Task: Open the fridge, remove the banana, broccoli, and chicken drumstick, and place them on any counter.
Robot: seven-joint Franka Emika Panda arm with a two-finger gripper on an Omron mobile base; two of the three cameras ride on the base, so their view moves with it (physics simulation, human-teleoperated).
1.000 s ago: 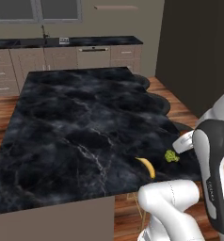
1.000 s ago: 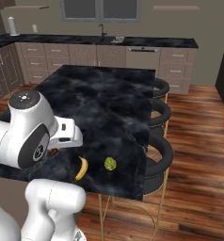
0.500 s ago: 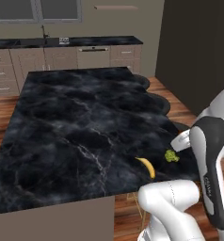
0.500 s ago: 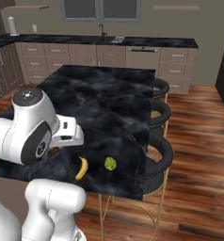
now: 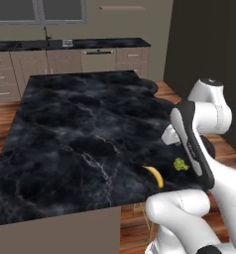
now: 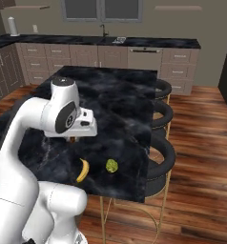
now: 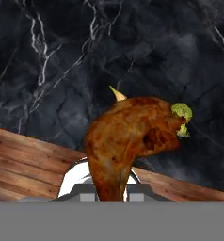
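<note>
The banana (image 5: 154,175) and broccoli (image 5: 180,164) already lie near each other on the counter (image 5: 75,134). My pincer (image 7: 111,190) pinches the drumstick (image 7: 128,136) above that same corner; only setting it down remains, I judge.

Fingers (image 7: 111,195) clamped, arm raised

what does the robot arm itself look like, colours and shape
The arm is glossy white, built of thick rounded tube-like segments with bulbous joints. Dark grey discs cap the joints, and a dark grey strip runs along one link. A boxy white hand block sits at its end. No loose cables or readable markings show.
</note>
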